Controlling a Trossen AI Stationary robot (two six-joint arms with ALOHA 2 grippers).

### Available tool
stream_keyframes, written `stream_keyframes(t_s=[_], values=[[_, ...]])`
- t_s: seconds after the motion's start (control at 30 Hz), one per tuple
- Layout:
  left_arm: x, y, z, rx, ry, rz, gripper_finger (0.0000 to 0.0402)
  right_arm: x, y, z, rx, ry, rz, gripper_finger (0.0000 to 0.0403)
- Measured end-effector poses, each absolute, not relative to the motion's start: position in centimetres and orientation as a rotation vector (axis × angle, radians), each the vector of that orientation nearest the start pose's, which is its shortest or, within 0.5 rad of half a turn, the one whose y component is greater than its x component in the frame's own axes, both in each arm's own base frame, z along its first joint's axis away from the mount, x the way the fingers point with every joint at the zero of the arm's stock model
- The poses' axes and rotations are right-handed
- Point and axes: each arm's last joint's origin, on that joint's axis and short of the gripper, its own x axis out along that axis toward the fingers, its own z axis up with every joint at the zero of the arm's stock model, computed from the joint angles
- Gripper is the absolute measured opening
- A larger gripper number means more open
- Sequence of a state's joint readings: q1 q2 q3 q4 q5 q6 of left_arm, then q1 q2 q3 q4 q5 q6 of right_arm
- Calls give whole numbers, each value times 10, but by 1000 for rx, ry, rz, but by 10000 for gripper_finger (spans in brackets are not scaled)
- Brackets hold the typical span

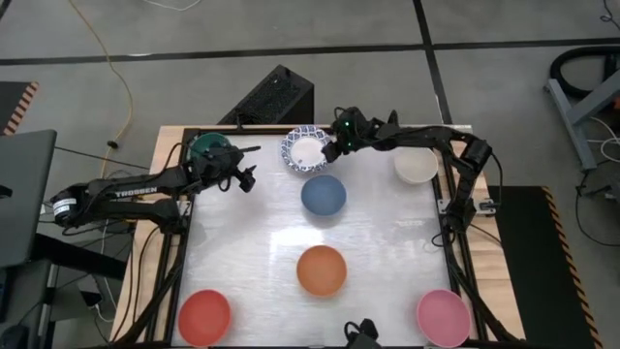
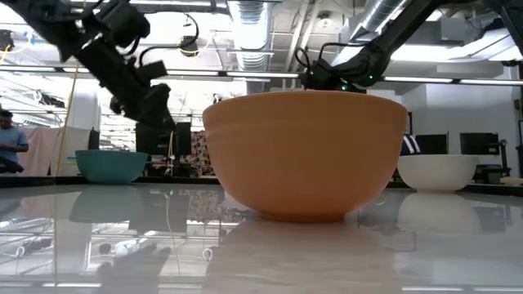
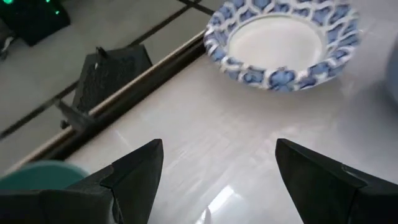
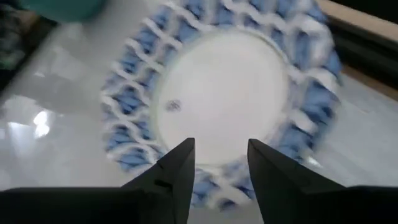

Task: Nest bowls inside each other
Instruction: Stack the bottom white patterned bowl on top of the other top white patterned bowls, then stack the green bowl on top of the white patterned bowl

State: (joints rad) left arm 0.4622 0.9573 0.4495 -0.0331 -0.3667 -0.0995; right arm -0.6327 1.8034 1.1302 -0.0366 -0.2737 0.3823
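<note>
A white bowl with a blue-patterned rim point(image 1: 305, 150) point(image 4: 224, 93) point(image 3: 283, 43) rests on its base at the table's far middle. My right gripper point(image 1: 330, 149) point(image 4: 221, 162) hovers open over the part of its rim toward the table's right, both fingers above the bowl. My left gripper point(image 1: 244, 167) point(image 3: 217, 168) is open over bare table between the teal bowl point(image 1: 213, 147) and the patterned one, holding nothing. Blue point(image 1: 323, 195), cream point(image 1: 416, 164), orange point(image 1: 322, 269) point(image 2: 304, 155), red point(image 1: 204, 316) and pink point(image 1: 444, 316) bowls stand apart on the table.
A black box point(image 1: 276, 97) sits on the floor just beyond the table's far edge. The teal bowl point(image 2: 110, 166) is close behind my left gripper. A person point(image 2: 10, 143) stands in the room beyond. Bare tabletop lies between the blue and orange bowls and along both sides.
</note>
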Motion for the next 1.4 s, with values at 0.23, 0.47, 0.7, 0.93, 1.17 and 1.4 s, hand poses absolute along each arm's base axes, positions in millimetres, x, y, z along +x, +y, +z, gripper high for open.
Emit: stream_keyframes(t_s=[0.23,0.47,0.7,0.93,1.17,1.4], values=[[162,99,194,-156,495,884,300,311,-221,189,664,568,-506,164],[161,100,194,-138,488,928,300,316,-219,195,611,517,-480,164],[156,101,190,-66,572,1028,300,328,-212,206,560,412,-405,164],[149,99,185,-13,714,1087,300,329,-211,206,549,419,-399,164],[153,94,210,-164,811,936,300,329,-210,205,552,424,-378,164],[158,92,254,-152,907,846,300,330,-208,205,553,432,-371,164]])
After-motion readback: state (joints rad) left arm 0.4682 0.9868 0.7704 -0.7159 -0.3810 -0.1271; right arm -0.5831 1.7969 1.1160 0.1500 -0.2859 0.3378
